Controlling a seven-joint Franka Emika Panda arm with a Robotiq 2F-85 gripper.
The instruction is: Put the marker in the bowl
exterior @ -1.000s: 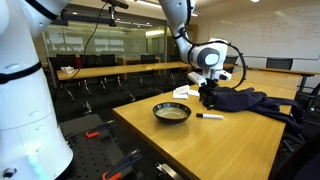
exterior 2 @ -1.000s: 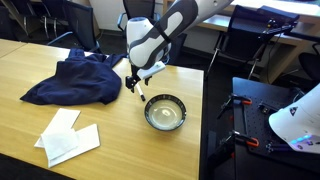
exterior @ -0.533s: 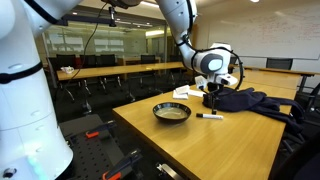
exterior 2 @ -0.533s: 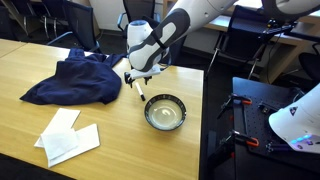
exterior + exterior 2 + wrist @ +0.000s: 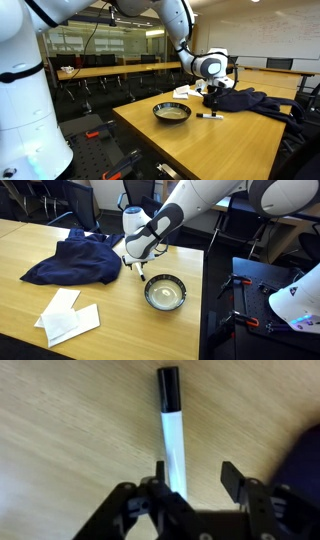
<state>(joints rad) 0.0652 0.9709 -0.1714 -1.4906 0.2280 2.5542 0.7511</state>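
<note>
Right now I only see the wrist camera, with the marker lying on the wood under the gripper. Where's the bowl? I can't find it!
Observer: The bowl sits on the same table, just beside the marker.
Operator: Is there stuff in the bowl?
Observer: It looks empty.
Operator: What's that dark thing at the edge of my picture?
Observer: A crumpled dark blue cloth, lying on the marker's far side from the bowl.

An office meeting room: long wooden tables [image 5: 200,150], rolling chairs [image 5: 100,92], glass partition [image 5: 100,40], whiteboard [image 5: 270,35].
</note>
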